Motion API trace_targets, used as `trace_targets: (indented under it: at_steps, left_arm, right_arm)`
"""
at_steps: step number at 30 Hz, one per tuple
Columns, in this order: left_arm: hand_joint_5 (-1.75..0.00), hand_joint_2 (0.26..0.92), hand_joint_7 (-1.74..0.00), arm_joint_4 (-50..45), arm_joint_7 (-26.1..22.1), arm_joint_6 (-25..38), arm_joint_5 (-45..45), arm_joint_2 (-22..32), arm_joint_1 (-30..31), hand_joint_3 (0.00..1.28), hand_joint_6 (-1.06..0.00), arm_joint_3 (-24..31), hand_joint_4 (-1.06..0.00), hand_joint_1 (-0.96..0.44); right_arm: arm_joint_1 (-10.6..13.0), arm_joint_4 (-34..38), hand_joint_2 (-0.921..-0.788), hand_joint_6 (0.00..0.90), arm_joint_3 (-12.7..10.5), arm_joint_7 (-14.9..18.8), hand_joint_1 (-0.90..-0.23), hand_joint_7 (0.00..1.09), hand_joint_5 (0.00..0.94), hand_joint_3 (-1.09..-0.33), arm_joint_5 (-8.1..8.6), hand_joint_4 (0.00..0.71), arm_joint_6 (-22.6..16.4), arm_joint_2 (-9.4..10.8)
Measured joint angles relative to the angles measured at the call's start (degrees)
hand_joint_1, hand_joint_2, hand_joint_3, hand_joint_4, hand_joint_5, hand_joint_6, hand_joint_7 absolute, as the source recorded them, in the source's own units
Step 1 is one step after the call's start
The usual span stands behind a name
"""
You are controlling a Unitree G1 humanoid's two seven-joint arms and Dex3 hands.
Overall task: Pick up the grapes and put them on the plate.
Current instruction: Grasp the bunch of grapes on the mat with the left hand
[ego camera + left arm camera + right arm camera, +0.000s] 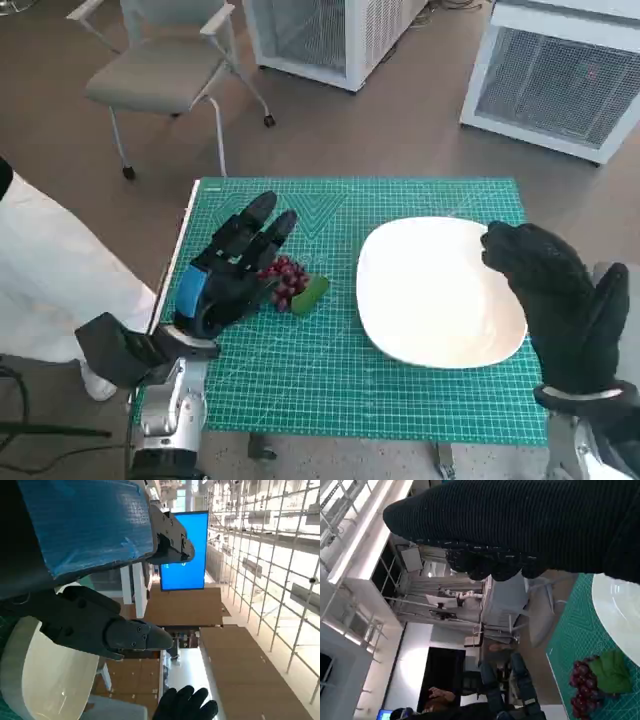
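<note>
Nearest to the robot, the left hand (232, 268), black with blue tape over its back, is held well above the green cutting mat (330, 400) which covers the small table; its fingers (262, 222) are stretched out and a little apart, and they hold nothing; the bunch of dark red grapes with a green leaf (292, 284) lies on the mat below this hand, on the side toward the plate; the hand does not touch the grapes. On the other side the right hand (560, 300), in a black knitted glove, hangs over the outer edge of the large white oval plate (425, 300); its fingers are curled inward with nothing in them. The plate lies flat on the mat, near the grapes but apart from them, and nothing lies on it; in the right wrist view the grapes (582, 687) and the leaf lie on the mat next to the plate's rim (615, 605). Beyond the table, on the brown floor, stand a grey chair on castors (165, 70) and two white cabinets with mesh fronts (560, 75); a person in white (50, 270) stands by the table's left side.
</note>
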Motion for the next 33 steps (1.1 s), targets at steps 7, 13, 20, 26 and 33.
trace_targets:
  at_steps: [7, 13, 20, 26, 33]
  left_arm:
    - [0.00, 0.921, 0.00, -0.13, 0.32, 0.00, 0.04, 0.00, 0.30, 0.18, -0.41, 0.00, -0.34, -0.38]
    - [0.00, 0.921, 0.00, -0.17, 0.40, 0.00, 0.04, -0.01, 0.55, 0.18, -0.41, -0.02, -0.34, -0.38]
    - [0.00, 0.921, 0.00, -0.44, 0.49, 0.00, 0.03, -0.03, 0.64, 0.18, -0.41, -0.03, -0.34, -0.38]
    - [0.00, 0.921, 0.00, -0.59, 0.64, 0.04, 0.02, -0.07, 0.66, 0.18, -0.41, -0.04, -0.34, -0.38]
    - [0.00, 0.921, 0.00, -0.69, 0.66, 0.35, -0.01, -0.09, 0.79, 0.18, -0.41, -0.04, -0.34, -0.38]
  right_arm:
    - [0.00, 0.00, -0.921, 0.239, 0.01, 0.00, -0.331, 1.02, 0.863, -0.601, 0.00, 0.438, -0.02, 0.00]
    - [0.00, 0.00, -0.921, 0.238, 0.03, 0.00, -0.331, 1.02, 0.864, -0.601, 0.00, 0.438, -0.02, 0.01]
    - [0.00, -0.01, -0.921, 0.235, 0.02, 0.01, -0.332, 1.02, 0.865, -0.601, 0.02, 0.438, -0.01, 0.01]
    - [0.00, 0.00, -0.921, 0.234, 0.00, 0.11, -0.332, 1.03, 0.866, -0.602, 0.03, 0.437, -0.02, 0.01]
    - [0.00, 0.00, -0.921, 0.232, 0.00, 0.26, -0.332, 1.03, 0.868, -0.602, 0.03, 0.436, -0.02, 0.01]
